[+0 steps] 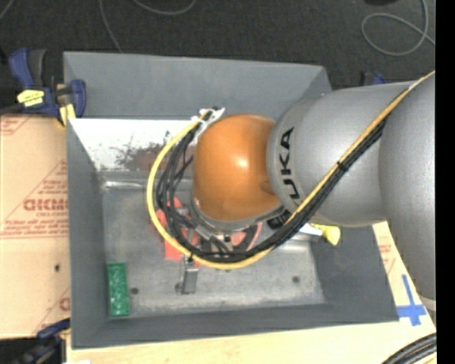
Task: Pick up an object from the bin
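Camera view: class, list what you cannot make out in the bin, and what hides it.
1. Red thing, mid-bin: mostly under the orange cover and cables; kind unclear.
2. Yellow-tipped thing, right side: the rest runs under the arm.
3. Bin floor beneath the arm: covered; more may lie there.

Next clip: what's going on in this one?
The KUKA arm reaches into the grey bin from the right. Its gripper is low over the floor near the front middle, next to a red thing mostly hidden under the wrist. A green rectangular piece lies apart at the front left. A yellow-tipped thing pokes out under the arm. No grasp is visible.
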Motion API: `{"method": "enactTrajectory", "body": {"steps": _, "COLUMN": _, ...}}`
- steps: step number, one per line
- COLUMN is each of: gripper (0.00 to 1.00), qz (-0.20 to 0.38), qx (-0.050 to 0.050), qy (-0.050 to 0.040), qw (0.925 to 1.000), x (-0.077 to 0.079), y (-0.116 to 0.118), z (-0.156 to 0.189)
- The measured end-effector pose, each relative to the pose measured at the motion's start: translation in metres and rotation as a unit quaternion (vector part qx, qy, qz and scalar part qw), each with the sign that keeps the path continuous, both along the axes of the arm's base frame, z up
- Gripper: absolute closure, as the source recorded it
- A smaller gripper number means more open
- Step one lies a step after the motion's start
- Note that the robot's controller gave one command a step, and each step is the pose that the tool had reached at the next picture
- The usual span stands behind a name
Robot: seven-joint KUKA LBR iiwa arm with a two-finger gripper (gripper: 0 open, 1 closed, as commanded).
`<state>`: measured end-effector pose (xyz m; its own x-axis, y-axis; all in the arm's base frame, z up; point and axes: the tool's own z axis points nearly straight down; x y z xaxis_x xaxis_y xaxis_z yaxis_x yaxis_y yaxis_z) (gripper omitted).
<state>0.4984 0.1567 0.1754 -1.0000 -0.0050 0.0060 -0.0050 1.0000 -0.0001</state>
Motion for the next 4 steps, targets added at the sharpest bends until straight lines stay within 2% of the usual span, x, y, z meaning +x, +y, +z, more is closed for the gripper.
{"method": "enactTrajectory", "body": {"steps": 1, "gripper": 0.0, "qz": -0.002, "qx": 0.001, "qy": -0.0039, "qw": 1.0, "x": 0.002, "y": -0.001, "z": 0.004}}
{"method": "enactTrajectory", "body": {"steps": 2, "gripper": 0.0, "qz": -0.02, "qx": 0.001, "qy": -0.0048, "qw": 0.9998, "x": 0.03, "y": -0.031, "z": -0.063}}
{"method": "enactTrajectory", "body": {"steps": 3, "gripper": 0.0, "qz": -0.066, "qx": 0.001, "qy": -0.0033, "qw": 0.9978, "x": 0.04, "y": -0.04, "z": -0.106}}
{"method": "enactTrajectory", "body": {"steps": 4, "gripper": 0.0, "qz": -0.124, "qx": 0.002, "qy": -0.0059, "qw": 0.9922, "x": 0.044, "y": -0.028, "z": -0.105}}
